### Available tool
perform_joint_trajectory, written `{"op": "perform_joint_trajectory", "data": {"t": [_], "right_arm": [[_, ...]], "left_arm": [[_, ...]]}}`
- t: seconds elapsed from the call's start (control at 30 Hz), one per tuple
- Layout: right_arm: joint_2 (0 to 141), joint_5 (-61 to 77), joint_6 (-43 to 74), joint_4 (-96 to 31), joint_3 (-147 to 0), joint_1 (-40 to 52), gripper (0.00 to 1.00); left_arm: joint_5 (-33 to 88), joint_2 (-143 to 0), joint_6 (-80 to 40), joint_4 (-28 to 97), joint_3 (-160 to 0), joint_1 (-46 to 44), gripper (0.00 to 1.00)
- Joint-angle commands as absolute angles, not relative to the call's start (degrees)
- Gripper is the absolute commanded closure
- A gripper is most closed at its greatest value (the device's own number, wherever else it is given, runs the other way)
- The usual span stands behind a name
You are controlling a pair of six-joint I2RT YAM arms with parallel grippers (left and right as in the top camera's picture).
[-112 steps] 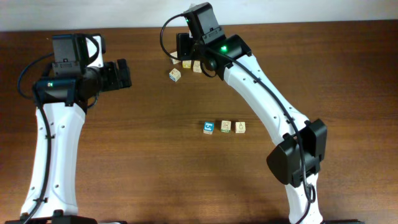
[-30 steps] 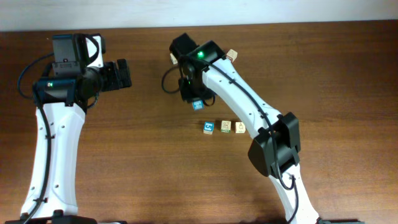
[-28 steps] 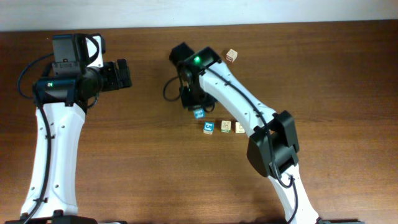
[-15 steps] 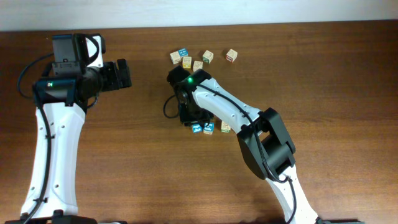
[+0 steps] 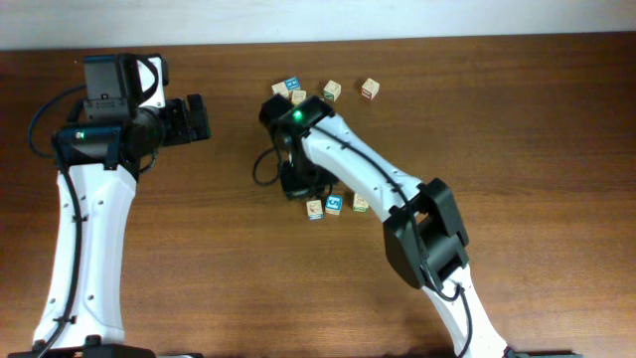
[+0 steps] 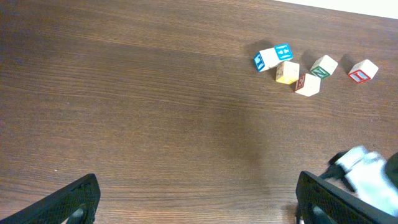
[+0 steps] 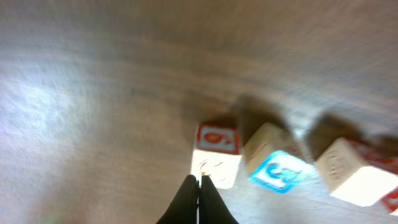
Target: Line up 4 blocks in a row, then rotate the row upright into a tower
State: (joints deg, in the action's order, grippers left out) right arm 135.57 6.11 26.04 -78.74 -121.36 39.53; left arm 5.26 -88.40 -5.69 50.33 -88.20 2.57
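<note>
Three small blocks lie in a short row: a cream one (image 5: 314, 208), a blue-and-white one (image 5: 334, 204) and another cream one (image 5: 360, 203). The right arm covers whatever lies further right in the row. My right gripper (image 5: 304, 194) is just left of the row. In the right wrist view it (image 7: 199, 184) is shut with nothing between the fingers. Its tips are at the near edge of the cream block (image 7: 216, 155), which has a red side. The blue-and-white block (image 7: 273, 172) and another cream block (image 7: 356, 171) lie to the right. My left gripper (image 5: 195, 118) hangs open at the far left, away from the blocks.
Several like cubes sit in a loose cluster (image 5: 298, 96) near the table's back edge, with one cube (image 5: 370, 88) a little apart. The left wrist view shows the same cluster (image 6: 287, 71) over bare dark wood. The right arm (image 5: 368, 179) spans from the row to the front right.
The right arm swept down from the cluster to the left end of the row with a block. Its jaws let go and are now shut empty. The left arm stayed still.
</note>
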Motion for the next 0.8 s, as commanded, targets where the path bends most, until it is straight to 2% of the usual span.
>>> {"op": "perform_joint_trajectory", "data": {"t": [0.0,0.23,0.77], "right_arm": [[135.4,6.9,25.7,-78.5,-118.0,43.2,0.96],[135.4,2.8,24.4,-76.0,-111.7,43.8,0.96],[135.4,-0.9,25.6,-68.8,-111.5,40.2,0.96]], "left_arm": [[4.8,-88.2,-6.4,50.2,-88.9,2.4,0.01],[4.9,-88.2,-6.4,50.2,-88.9,2.4,0.01],[4.9,-88.2,-6.4,50.2,-88.9,2.4,0.01]]}}
